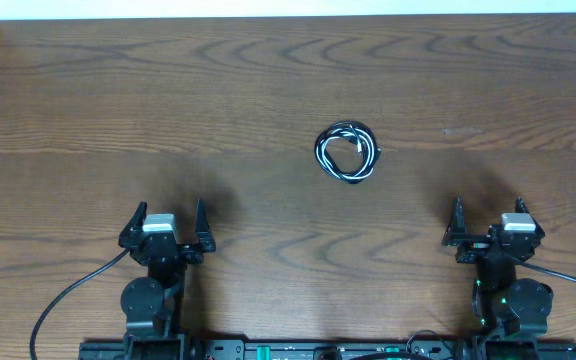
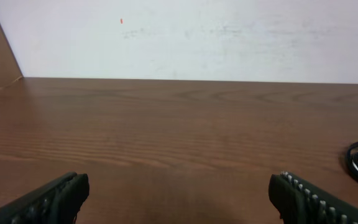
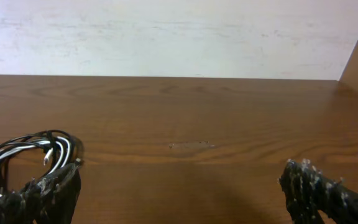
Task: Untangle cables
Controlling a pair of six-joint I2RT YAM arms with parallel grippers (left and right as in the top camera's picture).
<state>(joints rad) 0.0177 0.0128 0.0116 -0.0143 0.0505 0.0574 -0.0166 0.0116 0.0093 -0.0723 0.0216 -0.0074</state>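
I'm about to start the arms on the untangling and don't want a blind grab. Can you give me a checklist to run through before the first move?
1. Cables separated: not ok; black and white lie coiled together in one bundle.
2. Left gripper jaws open and empty: ok.
3. Right gripper jaws open and empty: ok.
4. Coil lying on the table, touched by neither gripper: ok.
5. Plug ends picked out for a grasp: cannot tell; too small within the coil.
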